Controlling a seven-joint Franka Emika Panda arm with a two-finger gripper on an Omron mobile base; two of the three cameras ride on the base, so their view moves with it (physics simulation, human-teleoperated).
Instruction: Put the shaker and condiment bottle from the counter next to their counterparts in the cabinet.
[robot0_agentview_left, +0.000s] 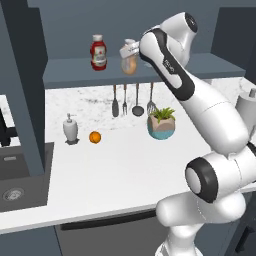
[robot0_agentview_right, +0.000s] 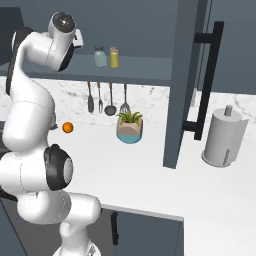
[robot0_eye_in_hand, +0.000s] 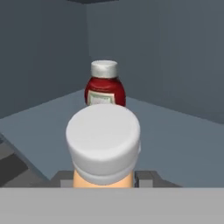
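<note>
At upper centre of the left base view, the condiment bottle (robot0_agentview_left: 129, 64) is held clamped in the end effector (robot0_agentview_left: 131, 56) over the cabinet (robot0_agentview_left: 75, 72) shelf, right of the ketchup bottle (robot0_agentview_left: 98, 52), presumably for placement beside it.

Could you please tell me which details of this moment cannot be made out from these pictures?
- Condiment bottle: in the hand view its cap hides the body; whether its base rests on the cabinet shelf is hidden.
- Tool: fingers mostly hidden behind the bottle.
- Ketchup bottle: lower part hidden by that cap; label too small to read.
- Paper towel roll: left base view, cut off by the edge.
</note>
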